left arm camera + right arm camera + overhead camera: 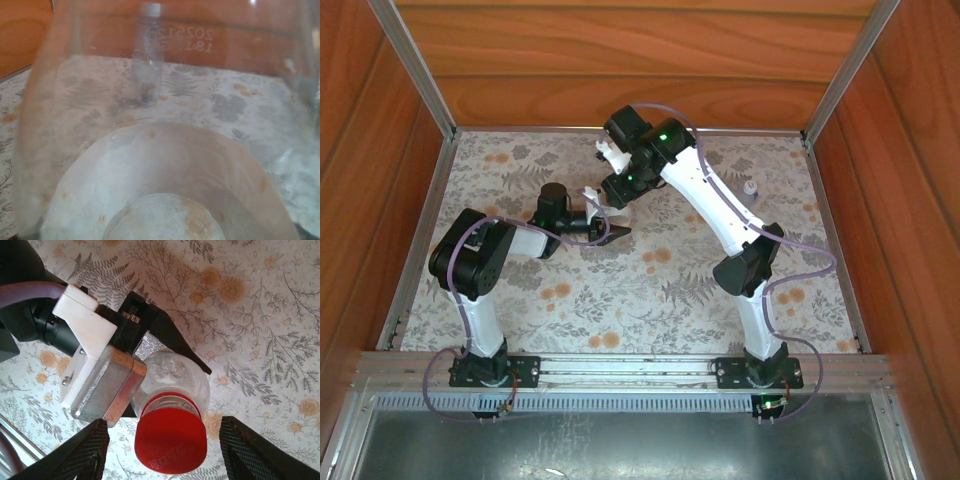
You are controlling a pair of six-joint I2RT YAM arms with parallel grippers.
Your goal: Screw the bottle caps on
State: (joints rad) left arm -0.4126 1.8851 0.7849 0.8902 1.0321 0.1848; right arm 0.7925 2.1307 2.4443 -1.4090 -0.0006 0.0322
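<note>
Soft, even light fills the overhead view, sharp throughout, with faint shadows on the floral table (650,300). The left wrist view is hazy and pale: the held bottle (165,170) sits too close, blurring and warping everything, including the far bottle (148,60). The right wrist view is bright, the red cap (170,440) crisp

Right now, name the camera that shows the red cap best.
Right wrist: the red cap sits on the bottle neck inside the open right gripper. From the top it is too small to tell; the left wrist looks through the bottle's wall.
</note>
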